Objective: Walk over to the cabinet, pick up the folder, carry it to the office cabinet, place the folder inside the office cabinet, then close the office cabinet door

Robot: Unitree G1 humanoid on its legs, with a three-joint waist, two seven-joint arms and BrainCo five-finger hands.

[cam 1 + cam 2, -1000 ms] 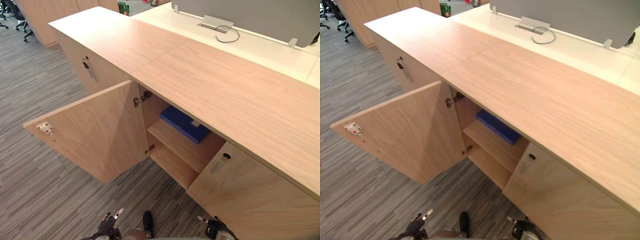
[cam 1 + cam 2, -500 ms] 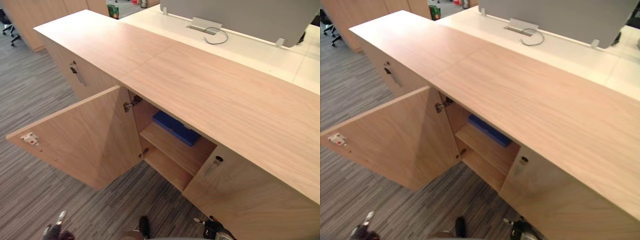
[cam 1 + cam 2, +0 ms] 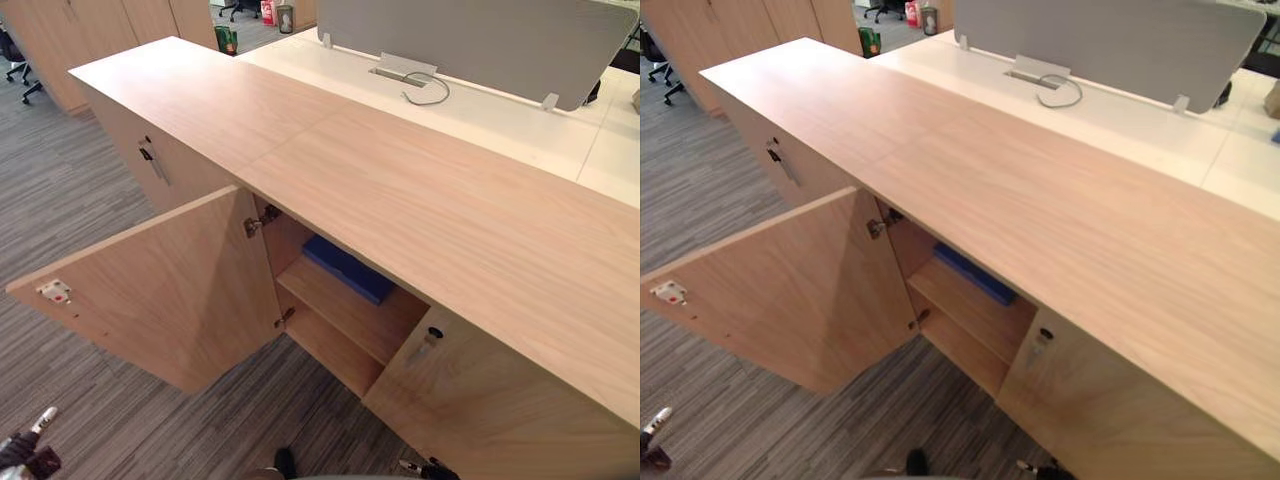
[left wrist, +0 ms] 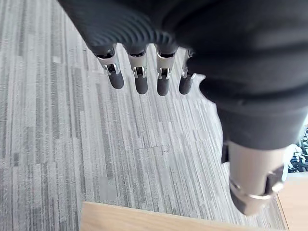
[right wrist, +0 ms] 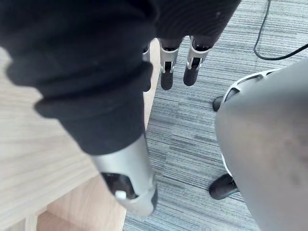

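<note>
Fingers (image 4: 140,82) straight and slack on the left hand (image 4: 162,84), nothing held, above grey carpet (image 4: 48,144) in the left wrist view, a pale wood edge (image 4: 168,219) just beyond. Likewise on the right hand (image 5: 190,70): fingers (image 5: 167,77) loose and empty, close beside a wood panel (image 5: 29,144) in its own wrist view. From the eye views: blue folder (image 3: 348,268) flat on the upper shelf (image 3: 345,315) inside the office cabinet (image 3: 420,200), door (image 3: 160,290) standing wide open, left hand low by the corner, well apart from the door.
</note>
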